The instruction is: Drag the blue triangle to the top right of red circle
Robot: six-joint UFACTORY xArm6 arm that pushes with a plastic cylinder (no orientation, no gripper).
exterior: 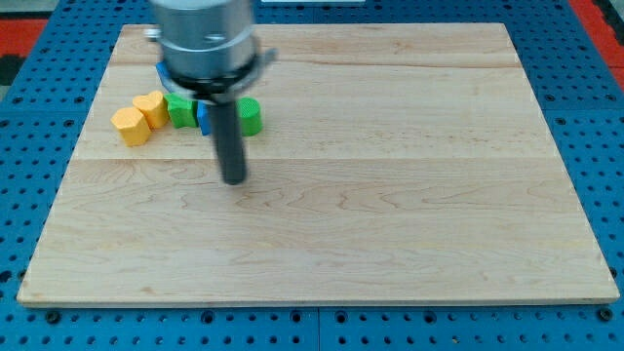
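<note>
A wooden board (390, 175) is lying across a blue pegboard (595, 117). My tip (234, 181) is moving just below a cluster at the view's upper left: two yellow blocks (139, 117), two green blocks (180, 109), and two blue blocks (203, 115), shape unclear. No jaws exist on this rod; the red circle is not showing.

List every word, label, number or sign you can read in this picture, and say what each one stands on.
None: no readable text appears anywhere.
The wooden board, the yellow blocks, the green blocks and the arm's housing all show plain, unmarked surfaces.
</note>
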